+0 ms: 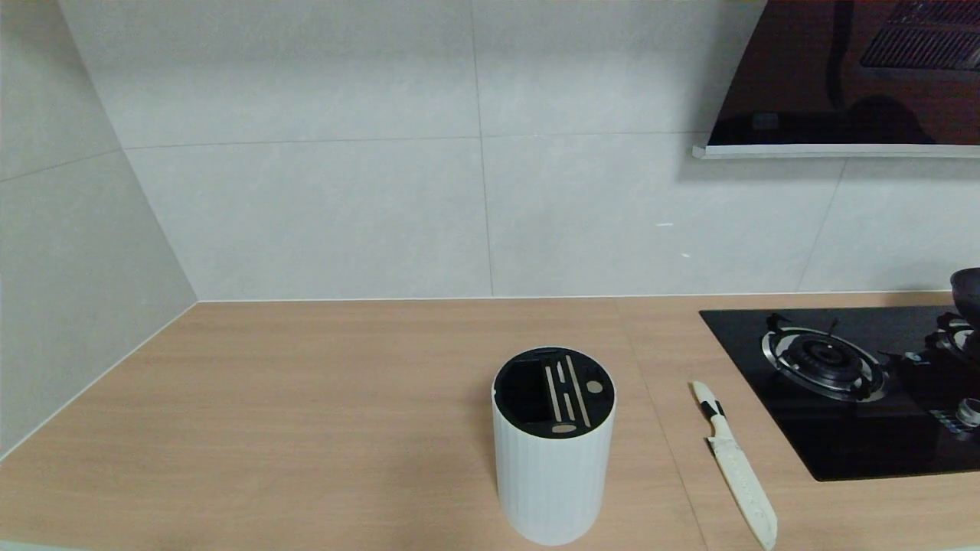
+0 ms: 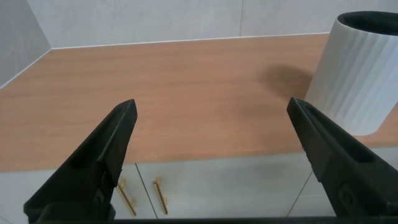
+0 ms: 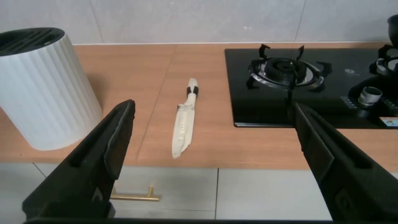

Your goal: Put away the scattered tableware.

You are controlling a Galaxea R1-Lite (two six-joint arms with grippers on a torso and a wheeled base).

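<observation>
Head view: a white ribbed knife holder (image 1: 553, 451) stands upright on the wooden countertop (image 1: 306, 398), its black slotted top holding nothing. The knife (image 1: 733, 463) lies flat to the holder's right, between the holder and the gas hob (image 1: 842, 390), touching neither. Its long axis runs roughly front to back, handle toward the wall, blade tip toward the counter's front edge.

Left wrist view: the left gripper (image 2: 214, 155) is spread wide and holds nothing. The holder (image 2: 360, 74) stands ahead, off to one side.

Right wrist view: the right gripper (image 3: 211, 162) is also spread and empty, in front of the counter edge. The knife (image 3: 185, 124) lies straight ahead, tip nearest, beside the holder (image 3: 43, 87).

Judgement: the right arm is nearer. The handle is the far end, so the reach must pass over the blade.
</observation>
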